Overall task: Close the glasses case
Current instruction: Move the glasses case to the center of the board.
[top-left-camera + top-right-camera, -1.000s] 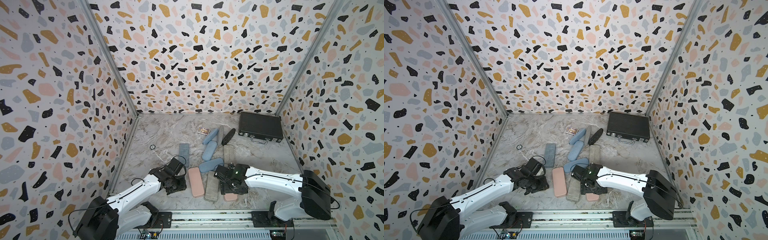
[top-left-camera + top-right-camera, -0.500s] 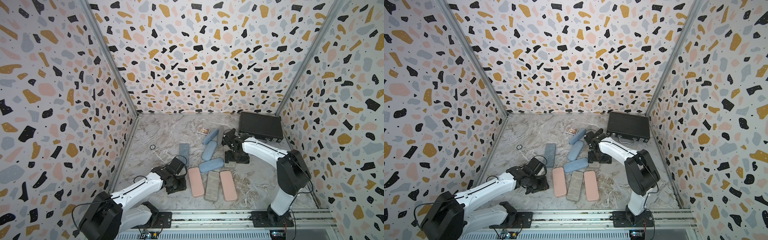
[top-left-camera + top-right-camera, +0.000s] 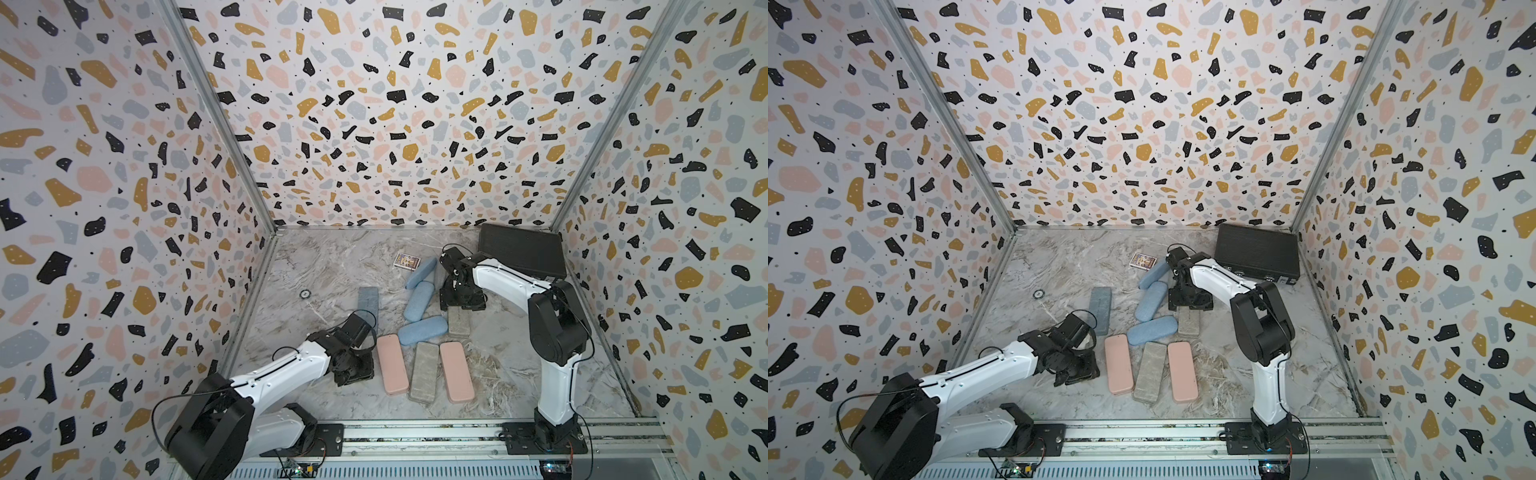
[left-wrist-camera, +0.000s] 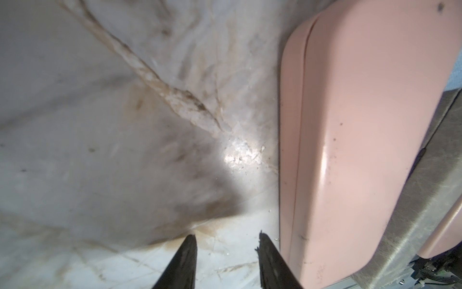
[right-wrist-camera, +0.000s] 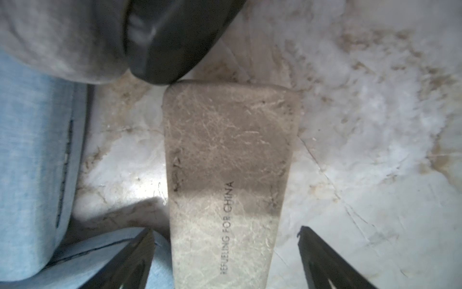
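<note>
Grey glasses case (image 5: pixel 230 175) lies between the right tool's (image 5: pixel 225 229) spread jaws; left tool (image 4: pixel 225 236) parted, empty.

Both top views look steeply down from high at the front, taking in the same whole walled tabletop (image 3: pixel 332 266). Each wrist view faces down, very close to that tabletop.

left pincer (image 4: pixel 225 236) ajar; right pincer (image 5: pixel 226 228) spread wide

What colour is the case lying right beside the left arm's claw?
Pale pink; the case shows best in the left wrist view.
</note>
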### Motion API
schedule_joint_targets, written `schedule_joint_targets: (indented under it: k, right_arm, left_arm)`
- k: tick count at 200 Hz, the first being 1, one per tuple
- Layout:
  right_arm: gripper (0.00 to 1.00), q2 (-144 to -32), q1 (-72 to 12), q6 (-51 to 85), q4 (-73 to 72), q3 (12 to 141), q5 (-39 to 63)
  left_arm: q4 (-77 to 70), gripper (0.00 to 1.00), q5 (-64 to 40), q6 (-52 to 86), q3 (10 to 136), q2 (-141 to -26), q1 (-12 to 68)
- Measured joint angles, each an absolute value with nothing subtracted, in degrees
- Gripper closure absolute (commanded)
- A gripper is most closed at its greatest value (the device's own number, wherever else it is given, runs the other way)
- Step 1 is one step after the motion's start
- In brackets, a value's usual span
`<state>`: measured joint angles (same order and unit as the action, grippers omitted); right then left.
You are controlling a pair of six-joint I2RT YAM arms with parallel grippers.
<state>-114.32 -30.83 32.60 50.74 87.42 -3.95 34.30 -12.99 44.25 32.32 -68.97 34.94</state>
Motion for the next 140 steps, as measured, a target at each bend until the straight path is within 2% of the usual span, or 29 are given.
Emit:
schedule_joint_targets:
  k: [66, 140]
  right_arm:
    - [0.27, -116.31, -28.47, 32.49, 49.15, 85.01, -3.40]
    - [0.42, -100.71, -25.76, 33.17, 48.34, 65.76, -5.67]
  left_arm:
    - [34.26, 0.58, -12.99, 44.10, 32.32, -69.01, 34.94]
    - [34.76, 0.58, -12.97, 43.48, 32.64, -68.05, 34.94]
